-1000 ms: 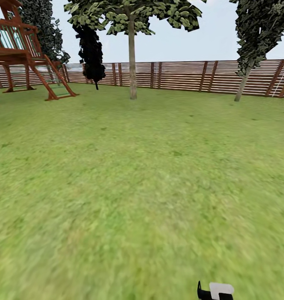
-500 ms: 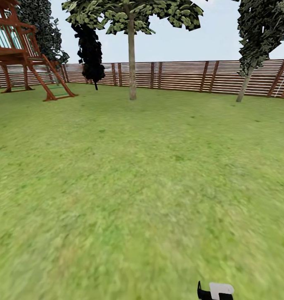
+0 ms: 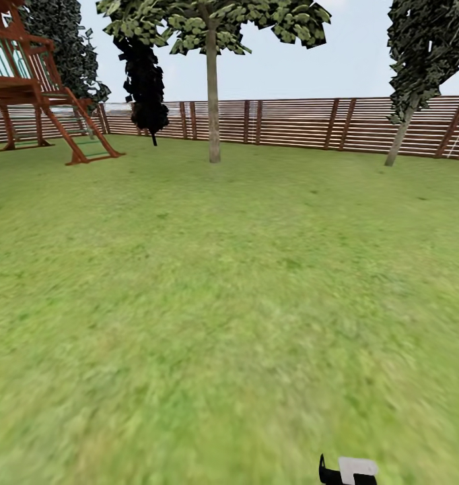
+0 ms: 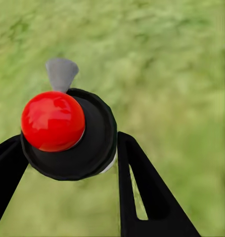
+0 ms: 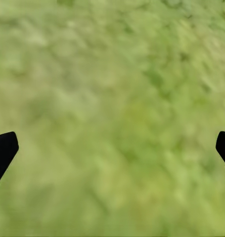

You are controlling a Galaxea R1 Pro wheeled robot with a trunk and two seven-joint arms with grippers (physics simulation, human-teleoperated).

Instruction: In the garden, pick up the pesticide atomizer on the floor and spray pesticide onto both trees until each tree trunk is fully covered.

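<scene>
Atomizer (image 4: 67, 133) in left gripper (image 4: 67, 163) — open lawn (image 3: 229, 303)

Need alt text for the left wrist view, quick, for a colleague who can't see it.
The left gripper is shut on the pesticide atomizer, a dark bottle seen end-on with its red top facing the camera. Behind it lies blurry green grass.

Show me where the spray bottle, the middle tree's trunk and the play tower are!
bottle (image 4: 67, 136): left wrist view, on its dark body below the red top.
trunk (image 3: 213, 101): head view, midway up the pale column.
play tower (image 3: 27, 84): head view, on its brown wooden deck.
</scene>
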